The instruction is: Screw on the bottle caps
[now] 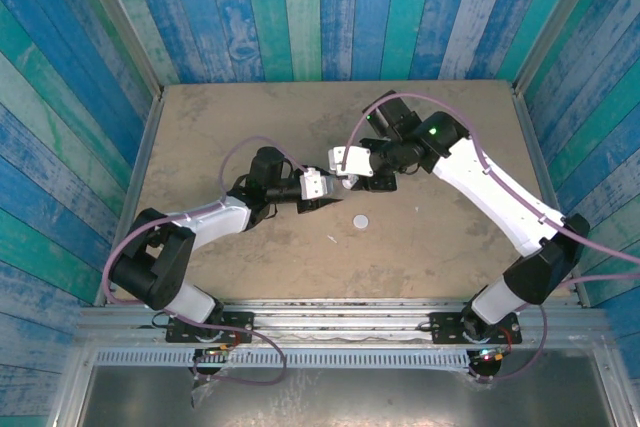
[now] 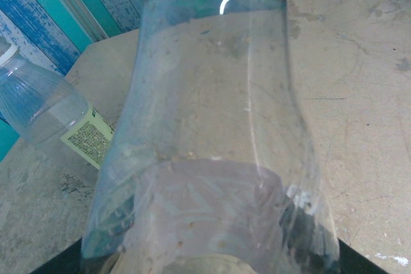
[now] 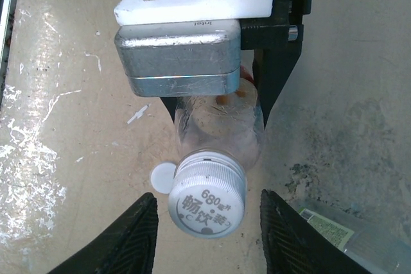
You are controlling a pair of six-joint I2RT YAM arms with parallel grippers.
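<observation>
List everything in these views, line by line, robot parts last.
bottles: two, clear; the held bottle is gripped above the table, the second bottle, with a pale green-and-white label, is beside it.
bottle caps: two, white; the fitted cap sits on the held bottle's neck, the loose cap lies flat on the table.
table: one, tan and scuffed, under everything.
plank walls: blue and green, around three sides.
left gripper: one, black fingers, shut on the held bottle's body.
right gripper: one, black pads, open on either side of the fitted cap, not touching it.
arms: two, white and black; left arm and right arm meet mid-table.
</observation>
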